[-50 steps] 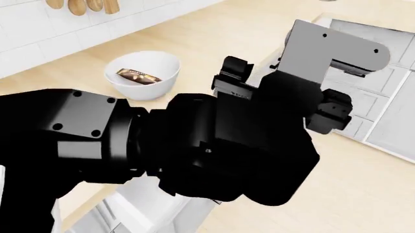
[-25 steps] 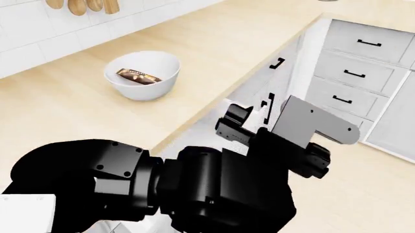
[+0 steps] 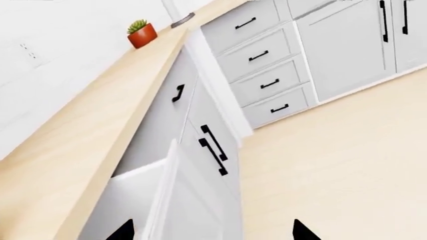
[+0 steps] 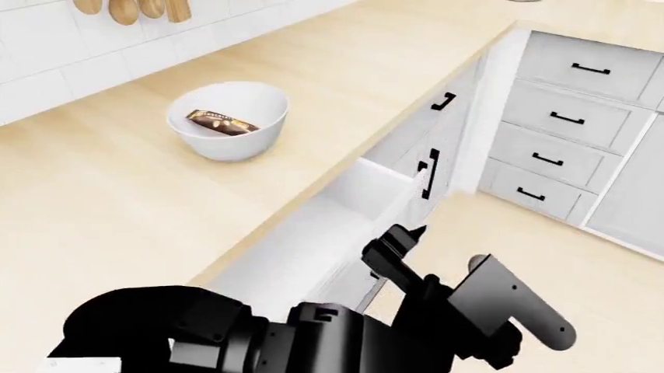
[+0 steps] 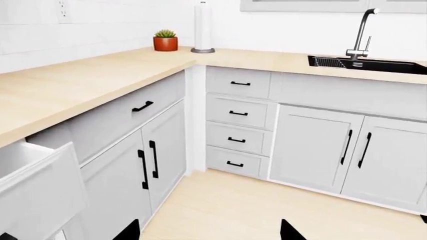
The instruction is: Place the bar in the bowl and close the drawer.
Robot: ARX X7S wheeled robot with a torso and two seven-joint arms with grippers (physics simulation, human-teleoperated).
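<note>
The white bowl (image 4: 228, 124) stands on the wooden counter with the dark brown bar (image 4: 220, 122) lying inside it. The drawer (image 4: 311, 241) below the counter edge is pulled out, its white inside showing. It also shows in the left wrist view (image 3: 180, 200) and the right wrist view (image 5: 40, 185). My left gripper (image 4: 465, 273) is open and empty, low in front of the drawer's front panel. In its own view (image 3: 211, 232) the panel's top edge lies between the fingertips. My right gripper (image 5: 208, 232) is open and empty over the floor, beside the drawer.
Stacked narrow grey drawers (image 4: 565, 116) sit in the corner run, also seen in the right wrist view (image 5: 237, 125). Cabinet doors with black handles (image 5: 150, 162) are beside the open drawer. A potted plant (image 5: 165, 41), a paper roll (image 5: 203, 26) and a sink (image 5: 370, 64) are on the counter.
My left arm has dropped from in front of the head camera down to the floor side of the drawer, uncovering the open drawer. The bowl and bar have not moved.
</note>
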